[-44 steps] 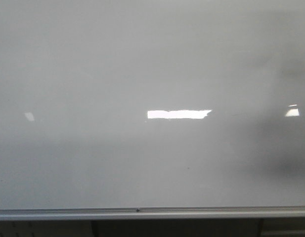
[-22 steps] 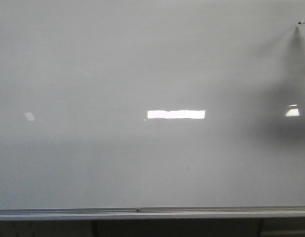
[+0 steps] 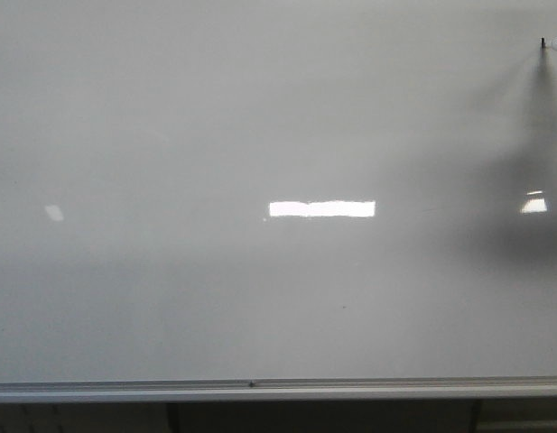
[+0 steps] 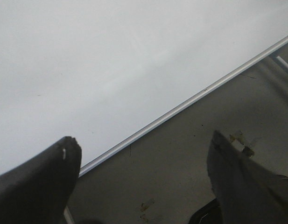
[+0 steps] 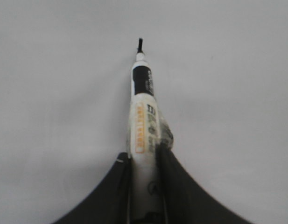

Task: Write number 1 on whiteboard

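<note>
The number 1 (image 3: 543, 41) is barely begun: a tiny black mark near the far right corner of the glossy white, silver-rimmed whiteboard (image 3: 260, 135). The right gripper (image 5: 143, 161) pinches the white marker (image 5: 143, 116), tip touching. The left gripper (image 4: 144, 154) is spread, empty.

Whiteboard (image 3: 215, 117): glossy white face, smooth, throwing bright reflections of light; a few faint specks on it. Rim (image 3: 260, 390) along the whiteboard's lower edge: silver-grey metal, brushed, dull sheen.

Floor below, past that rim, left wrist view: matt grey-brown surface, scuffed, with small flaked marks.

Left gripper (image 4: 144, 182): fingers matt black, plastic-looking, edges chipped.

Marker pen (image 5: 144, 121), tip at the whiteboard: smooth white plastic barrel, slight gloss, printed paper-like label, black nib. Right gripper (image 5: 144, 182): same matt black finish.
</note>
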{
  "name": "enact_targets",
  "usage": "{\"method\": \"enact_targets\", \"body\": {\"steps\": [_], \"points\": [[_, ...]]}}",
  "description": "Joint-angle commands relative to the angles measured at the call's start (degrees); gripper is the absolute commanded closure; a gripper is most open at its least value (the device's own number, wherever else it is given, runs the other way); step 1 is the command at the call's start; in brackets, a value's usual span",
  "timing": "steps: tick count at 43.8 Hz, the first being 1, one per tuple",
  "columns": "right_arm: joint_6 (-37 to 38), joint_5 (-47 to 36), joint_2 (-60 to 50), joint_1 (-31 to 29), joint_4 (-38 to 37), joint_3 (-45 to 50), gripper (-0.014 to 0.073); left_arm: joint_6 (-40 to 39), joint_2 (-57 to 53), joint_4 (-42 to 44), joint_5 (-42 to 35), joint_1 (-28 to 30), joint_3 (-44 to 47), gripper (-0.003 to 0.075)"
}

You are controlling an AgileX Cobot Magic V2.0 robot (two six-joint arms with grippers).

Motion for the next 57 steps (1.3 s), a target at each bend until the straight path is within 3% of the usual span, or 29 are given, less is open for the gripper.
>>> {"method": "enact_targets", "body": {"steps": [1,9,17,24,29,37,44,57], "points": [[-0.5,1.3,-0.6,-0.3,-0.4,-2.0,0.0581,-0.5,-0.1,-0.7,-3.4,0.2,-1.3,0.0176],[-0.5,9.7,2.2,-0.3,-0.4,-2.0,0.0581,-0.5,-0.1,-0.7,-3.4,0.2,-1.3,0.0176],[-0.5,11.2,2.7,-0.3,-0.4,-2.1,0.0581,-0.5,-0.1,-0.7,-3.4,0.2,-1.3,0.0176],[-0.5,13.8,-2.2,-0.3,-0.4,-4.1,0.0581,-0.5,-0.1,-0.7,-3.4,0.2,-1.3,0.0176],[-0.8,21.0,-6.8,-0.3,-0.4,-7.1,0.0581,-0.5,-0.1,-0.9,-3.4,0.2,-1.3,0.0176],[-10.2,46.5,-8.7,1.5,0.9,-16.5,0.0581,6.3,1.3,-8.2,-2.8,0.1,-1.3,0.0176],[-17.6,62.0,-8.4,4.2,5.7,-20.2,0.0581,16.3,4.0,-17.1,-0.6,-2.1,-1.6,0.0176],[-35.1,66.0,-8.4,14.6,20.8,-20.2,0.0581,24.4,11.0,-19.7,-0.4,-13.9,-6.8,0.0176]]}}
